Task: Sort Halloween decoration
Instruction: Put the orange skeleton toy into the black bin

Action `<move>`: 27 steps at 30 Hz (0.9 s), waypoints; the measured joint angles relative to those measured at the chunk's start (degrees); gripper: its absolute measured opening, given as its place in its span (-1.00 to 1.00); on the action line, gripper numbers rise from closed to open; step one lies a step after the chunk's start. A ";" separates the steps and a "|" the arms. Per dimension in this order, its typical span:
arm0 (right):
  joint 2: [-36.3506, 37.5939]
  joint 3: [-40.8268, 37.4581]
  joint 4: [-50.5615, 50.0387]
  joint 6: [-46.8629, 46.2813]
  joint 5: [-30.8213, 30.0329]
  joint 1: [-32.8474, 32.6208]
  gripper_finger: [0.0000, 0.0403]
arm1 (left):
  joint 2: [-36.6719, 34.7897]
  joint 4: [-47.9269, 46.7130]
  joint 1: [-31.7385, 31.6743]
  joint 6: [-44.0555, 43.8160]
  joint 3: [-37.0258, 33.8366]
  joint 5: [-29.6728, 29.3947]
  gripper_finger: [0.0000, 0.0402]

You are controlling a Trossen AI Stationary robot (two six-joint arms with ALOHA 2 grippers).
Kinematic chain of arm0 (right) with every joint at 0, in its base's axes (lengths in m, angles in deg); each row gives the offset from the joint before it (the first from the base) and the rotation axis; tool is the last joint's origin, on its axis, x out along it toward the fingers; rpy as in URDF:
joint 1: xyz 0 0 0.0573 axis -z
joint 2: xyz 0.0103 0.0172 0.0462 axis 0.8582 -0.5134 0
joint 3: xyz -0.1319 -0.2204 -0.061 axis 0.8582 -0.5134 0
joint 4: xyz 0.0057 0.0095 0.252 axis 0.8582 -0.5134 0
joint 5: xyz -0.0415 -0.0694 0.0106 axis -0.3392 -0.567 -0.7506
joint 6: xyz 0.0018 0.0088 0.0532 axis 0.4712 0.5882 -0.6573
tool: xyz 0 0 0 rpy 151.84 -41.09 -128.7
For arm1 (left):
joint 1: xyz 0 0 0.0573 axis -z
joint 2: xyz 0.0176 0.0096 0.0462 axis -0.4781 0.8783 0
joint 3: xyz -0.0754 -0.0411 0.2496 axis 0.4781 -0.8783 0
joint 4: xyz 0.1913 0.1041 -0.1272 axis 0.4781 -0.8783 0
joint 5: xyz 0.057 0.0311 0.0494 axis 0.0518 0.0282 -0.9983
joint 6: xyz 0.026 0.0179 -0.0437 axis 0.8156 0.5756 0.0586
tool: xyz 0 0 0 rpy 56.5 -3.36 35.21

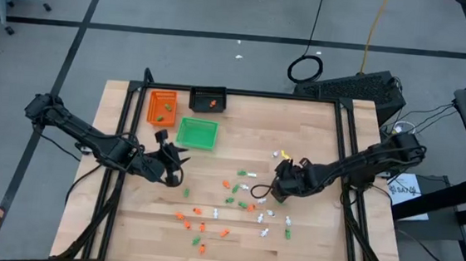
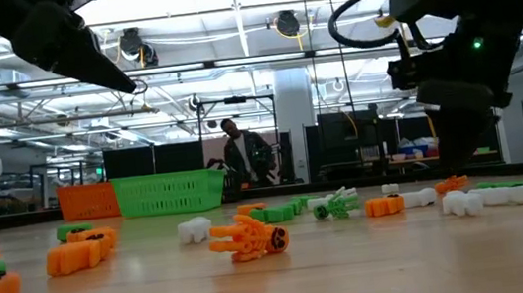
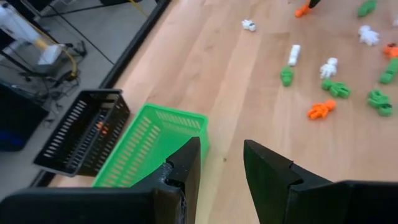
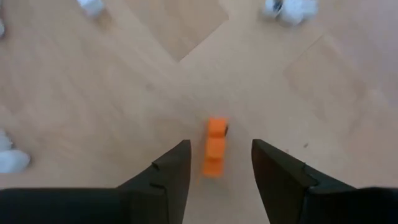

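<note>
A wooden table (image 1: 316, 137) seen from above, with two dark robot arms reaching in from either side.

The left arm enters from the table's 9 o'clock edge, bent at the elbow and stretched toward the middle. The left gripper (image 1: 172, 166) sits just at 7 o'clock of the green tray (image 1: 197, 133). In its wrist view the two fingers (image 3: 186, 171) stand apart with nothing between them, pointing at bare wood beside the green tray and the black tray (image 3: 81, 134).

At the table's 11 o'clock corner three small trays sit close together: an orange tray (image 1: 161, 106) with two green pieces inside, the black tray holding an orange piece, and the green tray just at 5 o'clock of the orange one.

The Halloween decoration pieces (image 1: 236, 199), tiny orange, green and white figures, lie scattered over the table's middle and toward its 6 o'clock edge.

The right arm comes in from the 3 o'clock side, elbow raised, wrist angled down. The right gripper (image 1: 272, 189) points down over the pieces. Its wrist view shows the fingers (image 4: 171, 174) spread, with an orange piece (image 4: 215, 148) lying on the wood between the tips; contact is unclear.

In the level view, a person (image 2: 242, 154) stands far behind the table.
</note>
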 joint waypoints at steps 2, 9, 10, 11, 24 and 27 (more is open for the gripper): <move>-0.59 -0.04 0.02 -0.45 -0.12 -0.56 -0.25 | 0.00 0.00 0.00 -0.02 0.00 0.64 -0.40; -4.03 -0.02 0.83 -0.53 -1.68 -0.59 -0.36 | 0.23 -0.28 0.02 -1.46 0.00 0.97 -0.40; -4.47 0.08 1.17 -0.55 -1.69 -0.61 -0.39 | 0.26 -0.31 0.02 -1.46 0.00 1.13 -0.40; -4.94 0.10 1.36 -0.57 -1.68 -0.63 -0.44 | 0.26 -0.30 0.01 -1.46 0.00 1.30 -0.40; -4.57 0.28 2.35 0.20 0.05 -1.56 -0.92 | 0.26 -0.24 0.02 -1.42 0.00 1.35 -0.40; -3.50 0.13 4.67 2.59 -1.58 -2.21 -0.96 | 0.26 -0.25 0.02 -1.42 0.00 1.36 -0.40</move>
